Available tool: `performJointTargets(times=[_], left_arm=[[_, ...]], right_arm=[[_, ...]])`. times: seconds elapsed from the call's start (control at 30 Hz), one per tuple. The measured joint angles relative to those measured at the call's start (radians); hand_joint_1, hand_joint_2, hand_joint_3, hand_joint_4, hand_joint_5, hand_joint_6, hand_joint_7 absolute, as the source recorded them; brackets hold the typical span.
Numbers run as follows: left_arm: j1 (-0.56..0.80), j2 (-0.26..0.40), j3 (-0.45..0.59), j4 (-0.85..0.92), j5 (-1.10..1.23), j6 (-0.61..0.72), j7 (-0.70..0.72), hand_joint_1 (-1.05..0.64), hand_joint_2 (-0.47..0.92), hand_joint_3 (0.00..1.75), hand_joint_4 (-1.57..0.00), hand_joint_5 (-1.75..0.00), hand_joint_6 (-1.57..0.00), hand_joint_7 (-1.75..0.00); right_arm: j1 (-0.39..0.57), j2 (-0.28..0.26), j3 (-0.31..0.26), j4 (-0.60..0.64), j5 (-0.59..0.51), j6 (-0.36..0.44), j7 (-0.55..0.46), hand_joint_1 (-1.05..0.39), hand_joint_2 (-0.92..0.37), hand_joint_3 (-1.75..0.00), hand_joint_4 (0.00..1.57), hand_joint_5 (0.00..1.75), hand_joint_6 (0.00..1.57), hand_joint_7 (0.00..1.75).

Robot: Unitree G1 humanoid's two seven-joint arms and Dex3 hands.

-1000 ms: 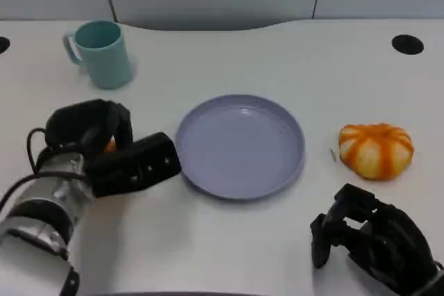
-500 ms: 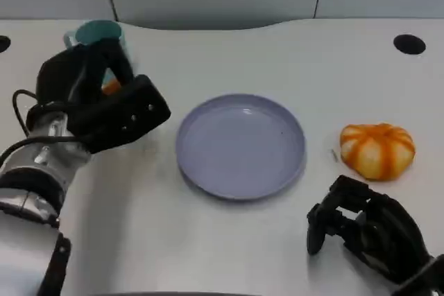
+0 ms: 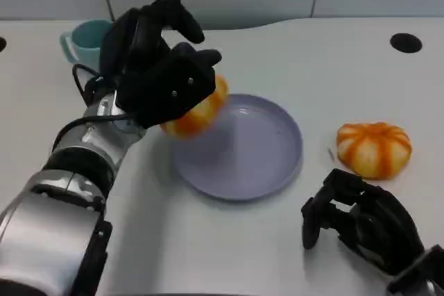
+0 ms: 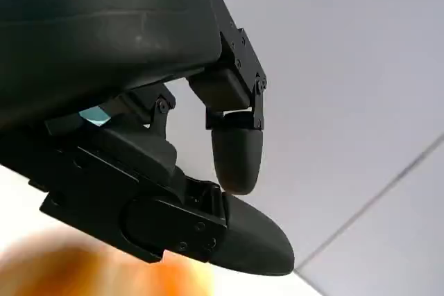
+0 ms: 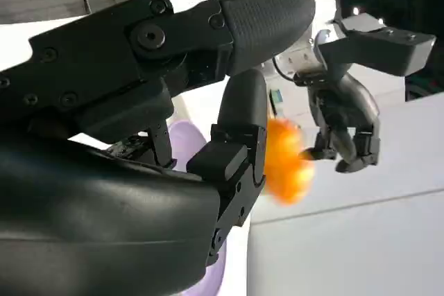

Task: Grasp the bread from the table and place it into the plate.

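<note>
My left hand (image 3: 163,77) grips an orange striped bread (image 3: 198,114) and holds it in the air over the left rim of the lilac plate (image 3: 270,143). The left wrist view shows the bread (image 4: 90,272) as an orange blur under the hand's fingers (image 4: 236,150). A second orange striped bread (image 3: 373,149) lies on the table to the right of the plate. My right hand (image 3: 361,223) rests near the table's front right, fingers loosely bent and apart, holding nothing. The right wrist view looks past that hand (image 5: 173,102) to the lifted bread (image 5: 288,157) in the left hand (image 5: 343,123).
A teal mug (image 3: 80,38) stands at the back left, just behind my left forearm. A black round hole (image 3: 405,42) is in the table's back right corner. The white table's curved far edge runs behind the plate.
My left hand has risen and swung right from beside the mug to above the plate's left rim, carrying the bread, which now shows clearly. The right hand has barely moved.
</note>
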Motion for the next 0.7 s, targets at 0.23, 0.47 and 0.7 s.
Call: performJointTargets(times=[0.23,0.47,0.7], left_arm=[[-0.012,-0.126,-0.041,0.0,0.008,-0.028,-0.009,-1.05,0.92,0.15,-0.99,-1.04,-0.93,-0.87],[-0.012,-0.152,-0.077,0.0,0.035,-0.031,-0.009,-1.05,0.92,0.2,-1.0,-1.08,-0.92,-0.89],[-0.009,-0.148,-0.047,0.0,-0.008,-0.012,-0.07,-1.05,0.92,0.33,-0.33,-1.34,-0.25,-1.15]], right_arm=[[0.023,0.034,0.011,-0.055,-0.003,-0.016,0.002,-0.71,-0.92,-0.22,0.69,1.57,0.69,1.11],[0.041,0.039,0.014,-0.092,-0.002,-0.038,0.016,-0.75,-0.92,-0.28,0.68,1.69,0.6,1.23],[0.067,0.064,0.027,-0.143,-0.005,-0.072,-0.031,-0.76,-0.92,-0.29,0.66,1.74,0.56,1.31]])
